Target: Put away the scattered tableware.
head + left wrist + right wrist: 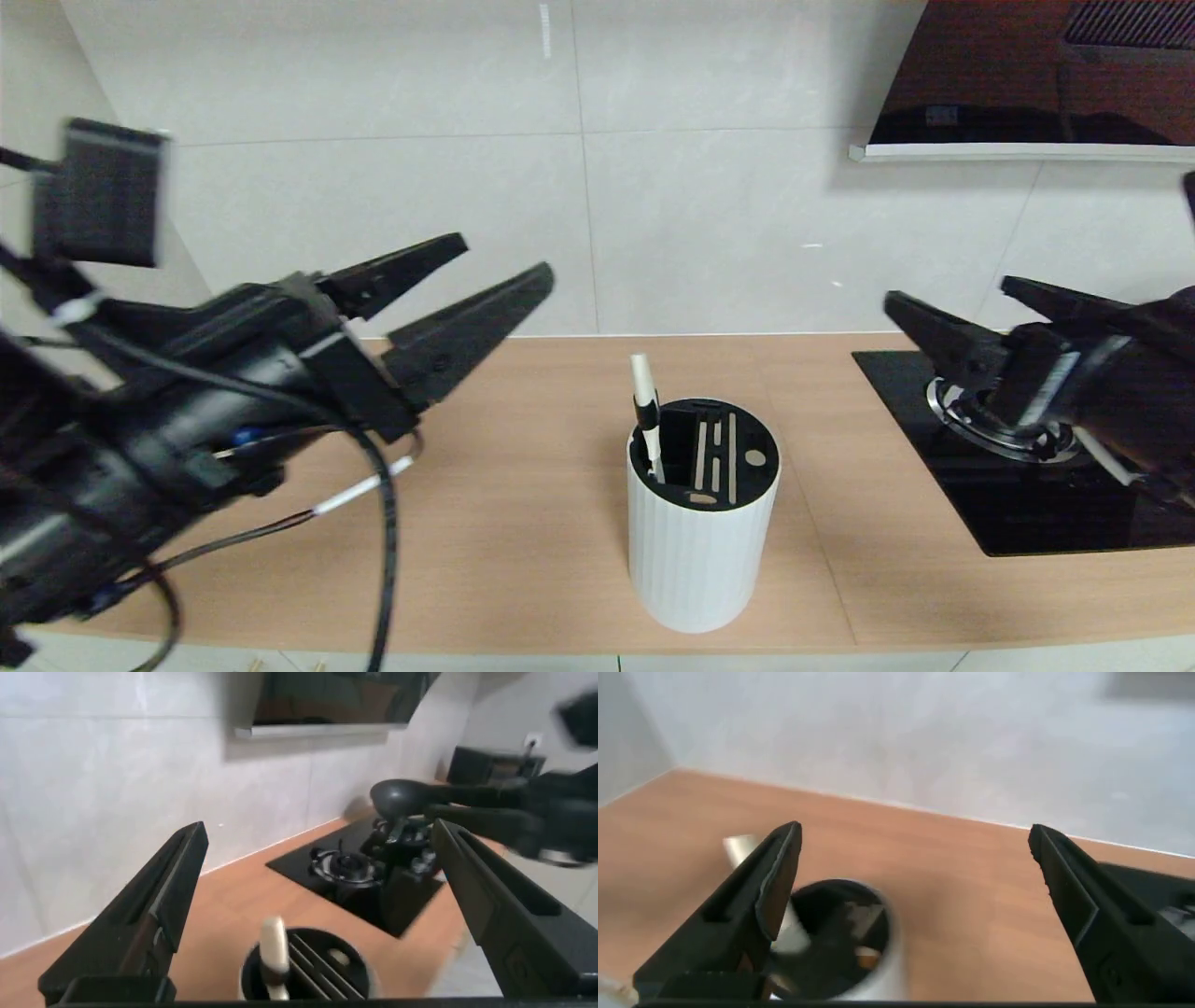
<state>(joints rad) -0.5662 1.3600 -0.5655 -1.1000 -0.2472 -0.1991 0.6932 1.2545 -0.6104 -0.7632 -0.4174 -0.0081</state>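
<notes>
A white ribbed utensil holder [698,541] with a black slotted top stands on the wooden counter [523,541]. A white-handled utensil [646,411] sticks up from its left slot. My left gripper [485,280] hangs open above the counter to the holder's left, nothing between its fingers. My right gripper [962,308] is open too, raised over the stove to the holder's right. The holder [304,971] and the utensil handle [273,952] appear between the left fingers in the left wrist view. In the right wrist view the holder [840,929] lies below the open fingers.
A black cooktop [1018,476] with a burner ring [990,420] takes up the counter's right end. A range hood [1027,84] hangs above it. A tiled wall [579,187] backs the counter. Bare counter lies left of the holder.
</notes>
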